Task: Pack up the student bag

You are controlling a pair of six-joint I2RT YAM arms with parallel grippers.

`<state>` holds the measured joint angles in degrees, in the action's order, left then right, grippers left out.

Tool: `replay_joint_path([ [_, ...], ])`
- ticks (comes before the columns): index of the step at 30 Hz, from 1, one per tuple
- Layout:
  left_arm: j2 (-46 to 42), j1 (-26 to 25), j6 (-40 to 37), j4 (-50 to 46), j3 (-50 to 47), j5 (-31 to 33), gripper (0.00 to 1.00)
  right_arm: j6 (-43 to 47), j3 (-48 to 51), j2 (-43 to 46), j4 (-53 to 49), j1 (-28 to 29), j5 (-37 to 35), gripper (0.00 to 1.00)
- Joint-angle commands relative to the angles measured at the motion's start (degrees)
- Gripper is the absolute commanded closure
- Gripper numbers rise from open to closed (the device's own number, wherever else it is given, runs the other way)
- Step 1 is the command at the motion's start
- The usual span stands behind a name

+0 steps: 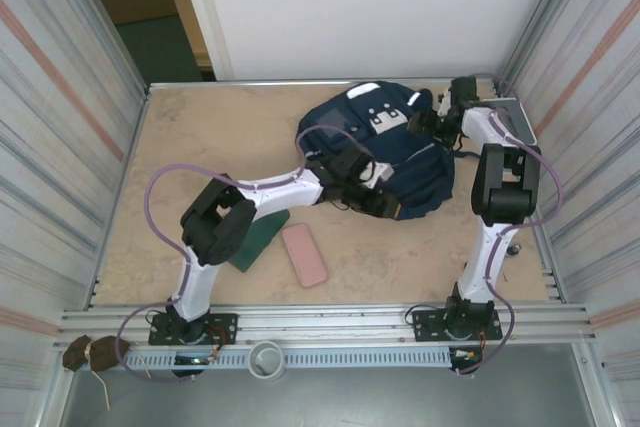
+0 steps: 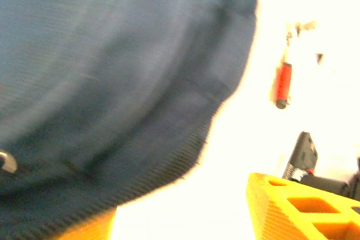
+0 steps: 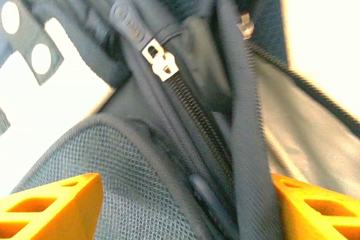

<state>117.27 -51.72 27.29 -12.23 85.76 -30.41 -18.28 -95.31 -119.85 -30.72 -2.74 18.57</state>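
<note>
RIGHT claw [image 3: 185,182]: jaws wide, gripping nothing, astride my student bag [image 1: 425,172] | zip [image 3: 191,116] runs straight ahead | LEFT claw [image 2: 180,200]: open, beside bag fabric

The left arm [image 1: 275,190] and right arm [image 1: 487,247] are wearing white shells over black joints and trailing purple cables [image 1: 149,205]; orange cut-out fingers [image 3: 50,200] are showing.

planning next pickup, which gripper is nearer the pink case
Left. Left gripper sits at the student bag's near edge, just past the pink case; right gripper is at the bag's far right corner.
</note>
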Motion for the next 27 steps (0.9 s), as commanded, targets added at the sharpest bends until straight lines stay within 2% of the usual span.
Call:
replay_joint_path([
  [1, -6.67, -0.03, -7.18, -3.8, -1.11, 2.06, 0.36, 2.86, -7.53, -2.15, -8.75, 1.08, 0.91, 0.25],
  [4, -15.01, 0.19, -12.7, -5.64, -7.27, 8.25, 0.32, 3.06, -10.05, -1.14, -10.56, 0.66, -3.65, 0.23],
  [7, -23.27, 2.56, -13.81, -5.88, -14.38, 15.76, 0.29, 2.97, -7.93, 3.35, -11.26, 1.42, -5.87, 0.22],
  [10, -29.7, 10.5, -8.07, -4.07, -21.82, 16.68, 0.27, 1.02, 4.59, 13.23, -5.13, 4.96, -4.91, 0.23],
  [13, -32.49, 21.6, -1.81, 1.15, -28.62, 10.6, 0.26, -2.1, 20.31, 23.92, 1.72, 8.58, -6.61, 0.23],
  [16, -30.39, 29.09, 1.17, 4.54, -30.35, 5.75, 0.25, -5.65, 31.39, 30.3, 7.34, 9.07, -5.1, 0.25],
  [18, -27.02, 31.61, 1.72, 5.0, -28.63, 3.65, 0.25, -6.18, 33.71, 30.45, 9.01, 9.16, -4.85, 0.26],
  [22, -19.15, 32.43, 1.99, 4.69, -23.14, 3.01, 0.25, -6.39, 33.31, 27.06, 12.45, 9.25, -3.43, 0.27],
  [27, -10.49, 32.47, 3.13, 5.39, -18.2, 1.94, 0.25, -5.34, 32.03, 23.49, 13.1, 9.17, -5.03, 0.28],
])
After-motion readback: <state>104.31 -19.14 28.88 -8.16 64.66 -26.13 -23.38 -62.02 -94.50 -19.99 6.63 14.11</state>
